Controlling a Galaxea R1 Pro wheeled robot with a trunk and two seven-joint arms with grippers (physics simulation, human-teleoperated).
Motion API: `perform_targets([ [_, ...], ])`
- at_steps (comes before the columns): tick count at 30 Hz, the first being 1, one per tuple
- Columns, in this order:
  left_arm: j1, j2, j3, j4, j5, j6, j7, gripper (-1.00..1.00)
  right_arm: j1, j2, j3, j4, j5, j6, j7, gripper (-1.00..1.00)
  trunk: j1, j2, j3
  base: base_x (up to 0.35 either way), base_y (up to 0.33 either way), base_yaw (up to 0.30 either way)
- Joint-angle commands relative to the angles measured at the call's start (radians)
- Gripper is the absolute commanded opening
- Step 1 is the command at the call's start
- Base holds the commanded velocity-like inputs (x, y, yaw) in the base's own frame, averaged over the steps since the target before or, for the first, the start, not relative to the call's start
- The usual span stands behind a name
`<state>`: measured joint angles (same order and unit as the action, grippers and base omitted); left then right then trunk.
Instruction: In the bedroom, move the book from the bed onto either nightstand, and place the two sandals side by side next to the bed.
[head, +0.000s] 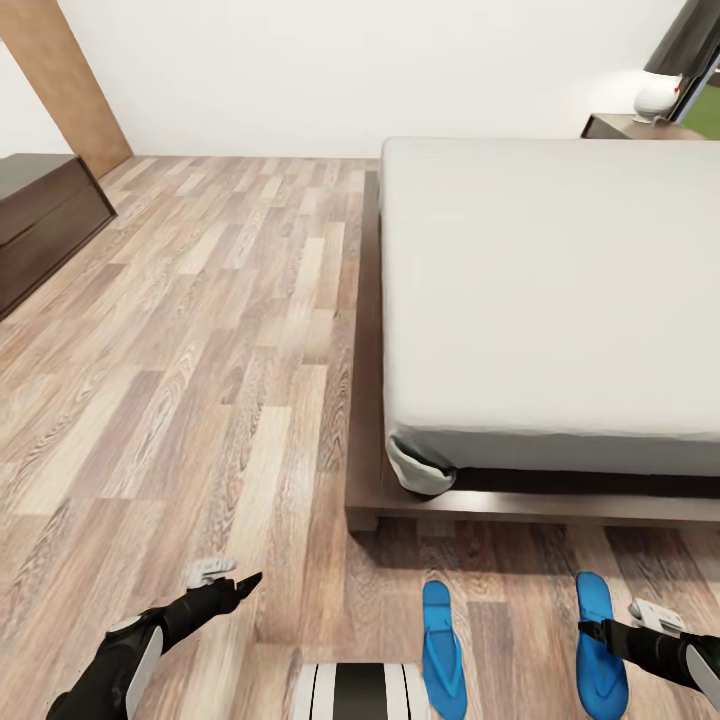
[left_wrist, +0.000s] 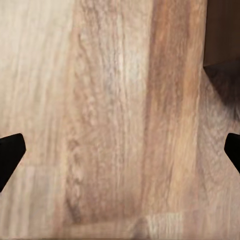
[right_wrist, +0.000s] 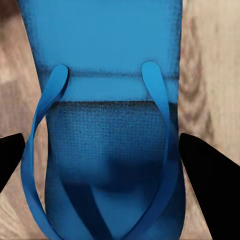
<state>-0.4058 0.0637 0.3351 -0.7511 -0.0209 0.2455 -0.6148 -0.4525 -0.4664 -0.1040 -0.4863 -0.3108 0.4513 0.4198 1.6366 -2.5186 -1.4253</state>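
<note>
**Sandals at the foot of the bed, right gripper over one**

The wood-plank floor (head: 200, 330) of the bedroom is carrying both sandals just off the foot edge of the bed (head: 560, 290), heels pointing toward its dark frame. The right sandal (head: 600, 650) is lying directly under the right gripper (right_wrist: 120, 165), whose dark fingers (right_wrist: 210, 180) are standing spread on either side of the sole, outside the straps, closed on nothing. The left sandal (head: 441, 650) is lying parallel but clearly apart from its mate, so the pair is probably not yet side by side.

The left gripper (left_wrist: 120, 150) is hovering open over bare planks near the corner of the bed frame.

The risk from here looks to be the thin, flat sole: fingers closing too high could be catching only a strap, letting the sandal swing or twist, or could be pushing it along the floor. No book is lying on the mattress; a nightstand (head: 625, 126) is sitting at the far corner.
</note>
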Motion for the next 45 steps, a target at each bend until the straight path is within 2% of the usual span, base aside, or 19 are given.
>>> perform_targets([
  [1,-0.001,-0.001,0.004,-0.001,-0.002,0.008,-0.006,1.0,0.0,0.0,-0.005,-0.002,-0.005,0.009,0.002,-1.0,0.0,0.0,-0.001,0.0,0.281,0.0],
  [9,-0.001,-0.001,0.004,-0.001,-0.002,0.007,-0.005,1.0,0.0,0.0,-0.004,-0.002,-0.005,0.009,0.002,-1.0,0.0,0.0,-0.001,0.0,0.281,0.0],
  [17,-0.001,-0.001,0.004,-0.001,-0.002,0.007,-0.003,1.0,0.0,0.0,-0.003,-0.002,-0.005,0.009,0.002,-1.0,0.0,0.0,-0.001,0.0,0.059,0.0],
  [29,-0.001,-0.002,0.004,-0.001,-0.002,0.008,-0.004,1.0,0.0,0.0,-0.003,-0.003,-0.005,0.007,0.001,-1.0,0.005,-0.003,-0.047,0.0,0.001,0.0],
  [34,-0.001,-0.002,0.004,-0.001,-0.001,0.009,-0.006,1.0,0.0,0.001,-0.003,-0.031,-0.004,-0.032,-0.014,-1.0,0.007,-0.004,-0.066,0.0,0.0,0.0],
  [36,-0.001,-0.003,0.003,-0.001,-0.001,0.011,-0.009,1.0,0.0,0.014,-0.003,-0.075,-0.005,-0.031,-0.055,-1.0,0.008,-0.005,-0.074,0.0,0.0,0.0],
  [40,-0.001,-0.005,0.0,-0.001,-0.001,0.013,-0.013,1.0,-0.003,0.076,-0.002,-0.135,-0.003,-0.029,-0.165,-1.0,0.01,-0.006,-0.09,0.0,0.0,0.0],
  [42,-0.001,-0.005,0.0,-0.001,-0.002,0.014,-0.014,1.0,-0.004,0.102,-0.002,-0.144,0.02,-0.028,-0.238,-1.0,0.011,-0.006,-0.097,0.0,0.0,0.0],
  [45,-0.001,-0.005,0.001,-0.001,-0.002,0.014,-0.014,1.0,-0.005,0.115,-0.002,-0.149,0.062,-0.026,-0.276,-1.0,0.012,-0.007,-0.109,0.0,0.0,0.0],
])
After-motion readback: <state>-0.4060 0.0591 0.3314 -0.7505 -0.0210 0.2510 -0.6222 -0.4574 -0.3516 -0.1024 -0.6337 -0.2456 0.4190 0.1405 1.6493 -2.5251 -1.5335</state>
